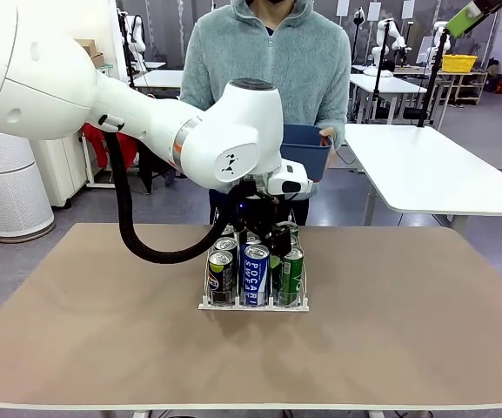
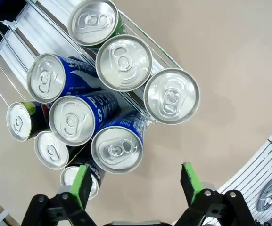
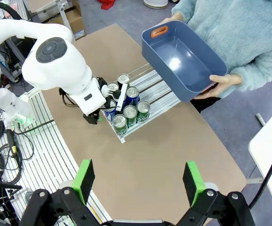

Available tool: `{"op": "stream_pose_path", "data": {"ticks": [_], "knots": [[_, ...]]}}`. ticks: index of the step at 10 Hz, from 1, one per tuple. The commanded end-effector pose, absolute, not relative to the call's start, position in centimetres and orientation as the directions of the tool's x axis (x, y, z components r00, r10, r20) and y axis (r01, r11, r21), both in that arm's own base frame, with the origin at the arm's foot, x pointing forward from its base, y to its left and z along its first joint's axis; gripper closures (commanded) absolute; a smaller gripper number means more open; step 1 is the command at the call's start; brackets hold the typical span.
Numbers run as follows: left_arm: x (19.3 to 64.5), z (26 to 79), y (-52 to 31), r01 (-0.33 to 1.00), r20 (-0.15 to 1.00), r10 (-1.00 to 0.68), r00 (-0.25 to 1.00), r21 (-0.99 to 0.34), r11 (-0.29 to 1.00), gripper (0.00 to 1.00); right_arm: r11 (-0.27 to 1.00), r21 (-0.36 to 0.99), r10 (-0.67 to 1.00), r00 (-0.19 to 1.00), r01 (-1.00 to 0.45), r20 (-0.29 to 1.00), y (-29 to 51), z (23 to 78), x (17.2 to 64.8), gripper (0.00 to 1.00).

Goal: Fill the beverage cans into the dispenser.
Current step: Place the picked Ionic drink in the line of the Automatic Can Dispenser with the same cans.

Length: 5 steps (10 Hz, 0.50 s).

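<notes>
Left gripper (image 2: 135,181) hangs straight down over the dispenser's (image 1: 252,304) cans (image 2: 116,149) (fingers spread, holding nothing).

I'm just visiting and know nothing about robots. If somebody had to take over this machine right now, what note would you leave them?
Left gripper: open, empty, hanging just above the cans.
Right gripper: open, empty, raised high over the table.
Beverage cans: nine tops counted from the left wrist view, standing three to a lane in the dispenser at mid-table; dark, blue and green cans at its front.
Person's hands: holding an empty dark-blue bin tilted at the far side of the table.
Done: all visible cans are loaded.
Left: probably only lifting the left arm away; no loose cans seen on the table.
</notes>
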<state>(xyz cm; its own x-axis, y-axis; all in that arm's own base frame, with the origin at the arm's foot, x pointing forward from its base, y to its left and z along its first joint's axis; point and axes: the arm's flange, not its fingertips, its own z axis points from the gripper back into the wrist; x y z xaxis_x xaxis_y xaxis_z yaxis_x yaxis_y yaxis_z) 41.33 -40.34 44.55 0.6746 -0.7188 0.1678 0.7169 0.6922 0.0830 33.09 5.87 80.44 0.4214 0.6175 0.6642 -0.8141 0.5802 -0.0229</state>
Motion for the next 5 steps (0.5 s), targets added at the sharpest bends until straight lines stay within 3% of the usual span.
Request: {"op": "stream_pose_path", "data": {"ticks": [1, 2, 5], "knots": [[40.0, 47.4, -37.6, 0.718, 0.231, -0.703, 0.673, 0.024, 0.696, 0.0, 0.586, -0.02, 0.614, 0.428, -0.81, 0.663, 6.0, 80.1, 32.8, 0.0], [39.4, 49.5, -35.0, 0.782, 0.272, -0.755, 0.597, 0.016, 0.623, 0.0, 0.586, -0.02, 0.614, 0.428, -0.81, 0.663, 6.0, 80.1, 32.8, 0.0], [38.3, 56.2, -29.2, 0.764, 0.345, -0.728, 0.592, 0.045, 0.643, 0.0, 0.586, -0.02, 0.614, 0.428, -0.81, 0.663, 6.0, 80.1, 32.8, 0.0]]}}
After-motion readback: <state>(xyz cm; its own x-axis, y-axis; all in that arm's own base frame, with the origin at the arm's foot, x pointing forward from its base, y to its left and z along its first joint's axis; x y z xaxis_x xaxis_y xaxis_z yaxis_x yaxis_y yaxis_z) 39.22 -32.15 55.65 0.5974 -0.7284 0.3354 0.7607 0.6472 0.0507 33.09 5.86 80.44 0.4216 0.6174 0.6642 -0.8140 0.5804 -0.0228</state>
